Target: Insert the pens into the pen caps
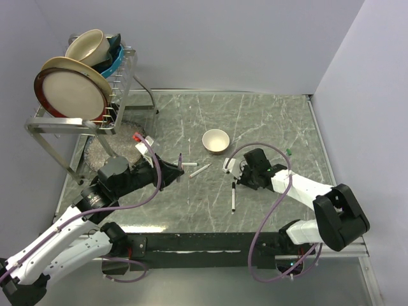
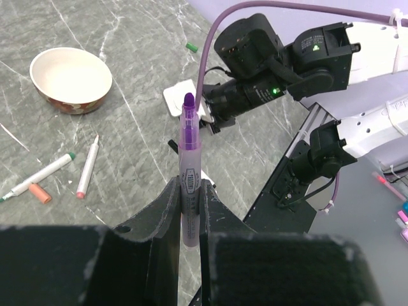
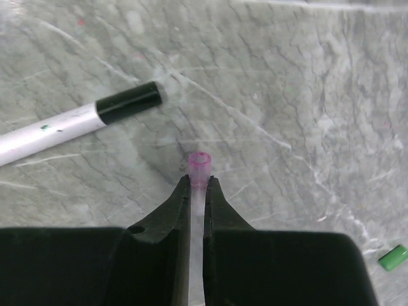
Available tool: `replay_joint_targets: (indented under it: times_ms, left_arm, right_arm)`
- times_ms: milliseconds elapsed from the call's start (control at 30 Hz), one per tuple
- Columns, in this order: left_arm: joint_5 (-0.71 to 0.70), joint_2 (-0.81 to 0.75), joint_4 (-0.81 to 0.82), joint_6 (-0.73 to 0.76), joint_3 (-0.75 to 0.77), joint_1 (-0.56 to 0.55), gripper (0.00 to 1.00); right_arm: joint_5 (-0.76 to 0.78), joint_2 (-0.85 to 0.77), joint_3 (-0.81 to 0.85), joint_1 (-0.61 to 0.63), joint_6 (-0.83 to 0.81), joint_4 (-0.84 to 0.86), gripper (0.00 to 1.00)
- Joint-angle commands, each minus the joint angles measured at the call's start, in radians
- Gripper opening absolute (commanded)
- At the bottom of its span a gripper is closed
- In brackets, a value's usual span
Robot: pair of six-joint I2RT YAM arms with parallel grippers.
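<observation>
left jaws pinch purple-tipped pen [image 2: 189, 137], tip pointing out; right jaws pinch pink cap [image 3: 200, 164], open end out, over desk [image 3: 287, 95]

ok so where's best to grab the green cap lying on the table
Pinch the green cap across its round sides, coming straight down from above. It lies on its side on the table with nothing touching it, leaving room on both sides. The right gripper is nearer but holds a pink cap.

Grey marble table [image 1: 268, 121], pale lavender walls [image 1: 223, 38]
</observation>
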Motion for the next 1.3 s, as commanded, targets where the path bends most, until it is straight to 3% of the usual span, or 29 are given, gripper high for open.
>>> replay_joint_targets:
  times_ms: [0,167,500,700,867,1033,1133,1267]
  left_arm:
    - [-0.007,-0.009,0.024,0.013,-0.003,-0.001,0.01]
    - [-0.007,-0.019,0.023,0.012,-0.005,-0.001,0.01]
    - [0.002,-0.029,0.024,0.012,-0.006,-0.001,0.01]
    - [-0.003,-0.030,0.023,0.012,-0.005,-0.001,0.01]
    - [-0.003,-0.032,0.024,0.012,-0.006,-0.001,0.01]
    - [0.010,-0.032,0.026,0.013,-0.005,-0.001,0.01]
    - [0.013,-0.030,0.024,0.015,-0.005,-0.001,0.01]
    - [0.011,-0.035,0.024,0.015,-0.006,-0.001,0.01]
  right_arm:
    - [0.001,-0.012,-0.026,0.040,-0.079,0.045,0.05]
    - [0.005,0.002,-0.028,0.058,-0.090,0.044,0.20]
    - [0.005,0.047,0.015,0.067,-0.107,-0.033,0.40]
    - [-0.004,0.034,0.012,0.070,-0.104,-0.022,0.42]
    - [-0.007,-0.065,0.015,0.069,-0.069,-0.007,0.43]
    - [0.041,-0.173,0.087,0.040,0.149,-0.011,0.48]
    - [0.201,-0.188,0.141,0.035,0.391,0.071,0.47]
    - [0.392,-0.130,0.341,0.030,0.856,0.013,0.46]
